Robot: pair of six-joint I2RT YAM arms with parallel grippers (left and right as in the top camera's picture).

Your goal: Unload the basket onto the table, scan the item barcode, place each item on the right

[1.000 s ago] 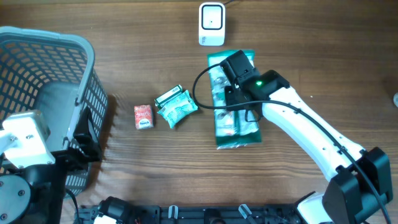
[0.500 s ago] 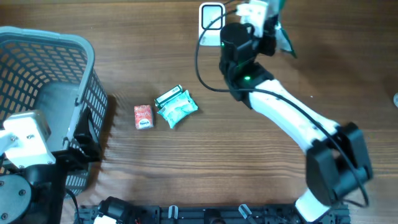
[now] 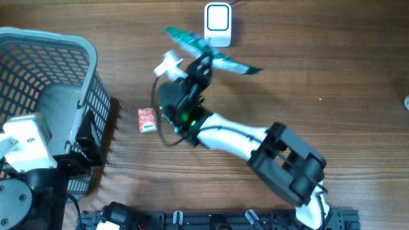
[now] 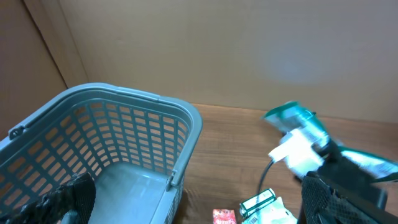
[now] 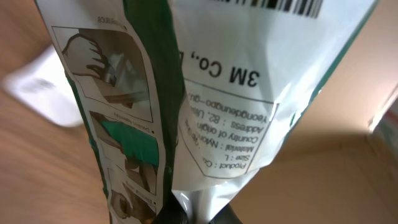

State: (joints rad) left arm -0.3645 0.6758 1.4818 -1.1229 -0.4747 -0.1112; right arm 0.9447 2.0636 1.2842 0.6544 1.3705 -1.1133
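Count of items, by kind.

Baskets: one, a grey lattice basket (image 3: 48, 35).

Scanners: one, a white scanner (image 3: 218, 24).

Packets: four in all.
- One large green-and-white packet (image 5: 211, 106).
- One small red packet (image 3: 147, 119).
- Two small green-and-white packets (image 4: 264, 208), seen in the left wrist view and hidden by an arm from overhead.

Barcodes readable: one barcode (image 5: 305, 7), printed on the large packet.

Robot arms: two, a right arm (image 3: 233, 134) and a left arm (image 3: 25, 147).

Tables: one wood-grain table (image 3: 332, 76).

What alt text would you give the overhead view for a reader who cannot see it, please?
The right gripper holds a green package up near the white scanner. A small red packet lies on the wooden table, with a grey basket at the left.
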